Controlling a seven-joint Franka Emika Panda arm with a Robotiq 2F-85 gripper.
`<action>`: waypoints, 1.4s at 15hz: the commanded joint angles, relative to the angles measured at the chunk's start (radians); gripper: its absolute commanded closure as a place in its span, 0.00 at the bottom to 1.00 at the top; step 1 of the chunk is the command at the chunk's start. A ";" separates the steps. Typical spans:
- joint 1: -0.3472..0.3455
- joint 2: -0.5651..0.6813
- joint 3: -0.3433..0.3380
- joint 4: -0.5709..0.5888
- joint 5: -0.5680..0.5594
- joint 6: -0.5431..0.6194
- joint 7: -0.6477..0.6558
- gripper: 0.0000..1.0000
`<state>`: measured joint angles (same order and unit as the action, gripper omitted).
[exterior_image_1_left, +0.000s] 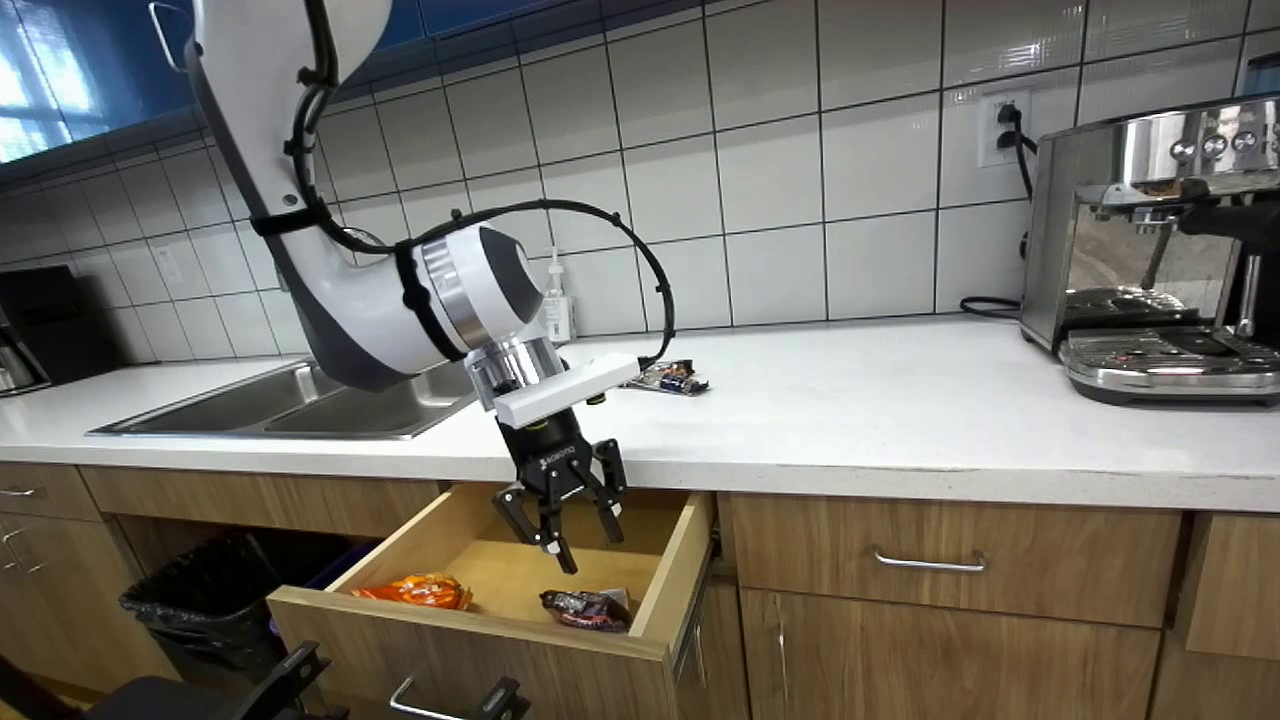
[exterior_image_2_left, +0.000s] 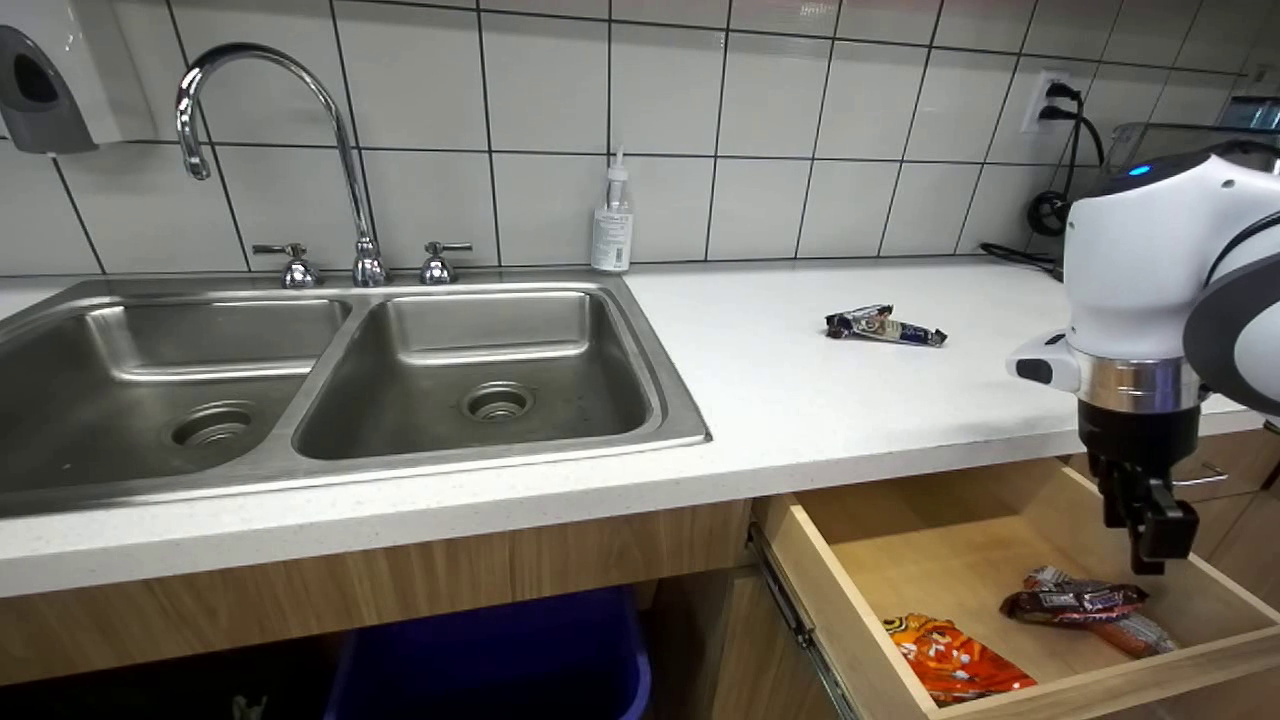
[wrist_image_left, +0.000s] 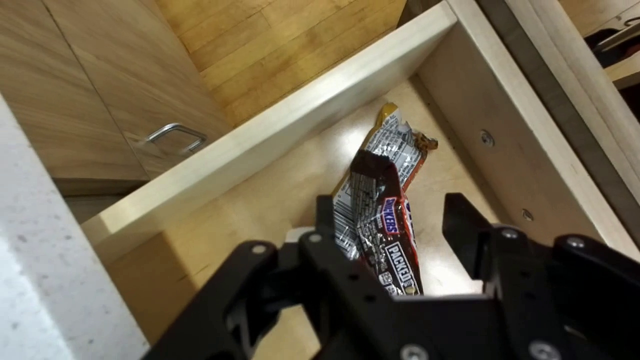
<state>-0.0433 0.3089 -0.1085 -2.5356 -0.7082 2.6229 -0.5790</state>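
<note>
My gripper (wrist_image_left: 387, 212) hangs over the pulled-out wooden drawer (wrist_image_left: 300, 120), fingers apart and holding nothing. Below it lies a dark brown Snickers bar (wrist_image_left: 382, 215), seen through the gap in the wrist view. That bar rests across a second wrapper (wrist_image_left: 397, 142), silver and orange, on the drawer floor. In an exterior view the Snickers bar (exterior_image_2_left: 1075, 604) sits just below and beside the gripper (exterior_image_2_left: 1150, 560), and the orange wrapper (exterior_image_2_left: 1135, 635) shows under it. An orange snack bag (exterior_image_2_left: 950, 660) lies in the drawer's other front corner. The gripper's linkage hides the bar's near end in the wrist view.
Above the drawer runs a white counter (exterior_image_1_left: 880, 400) with small wrapped bars (exterior_image_2_left: 885, 326) on it. A double sink (exterior_image_2_left: 480, 390), a clear bottle (exterior_image_2_left: 612, 230) and a coffee machine (exterior_image_1_left: 1170, 250) are there too. A black-lined bin (exterior_image_1_left: 215, 590) stands beside the drawer.
</note>
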 joint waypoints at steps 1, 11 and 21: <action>-0.020 -0.073 0.005 -0.038 -0.039 0.009 0.012 0.08; -0.044 -0.201 0.007 -0.072 -0.002 0.018 0.000 0.00; -0.041 -0.195 0.019 0.011 0.088 0.015 -0.020 0.00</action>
<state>-0.0736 0.1166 -0.1069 -2.5601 -0.6641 2.6385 -0.5794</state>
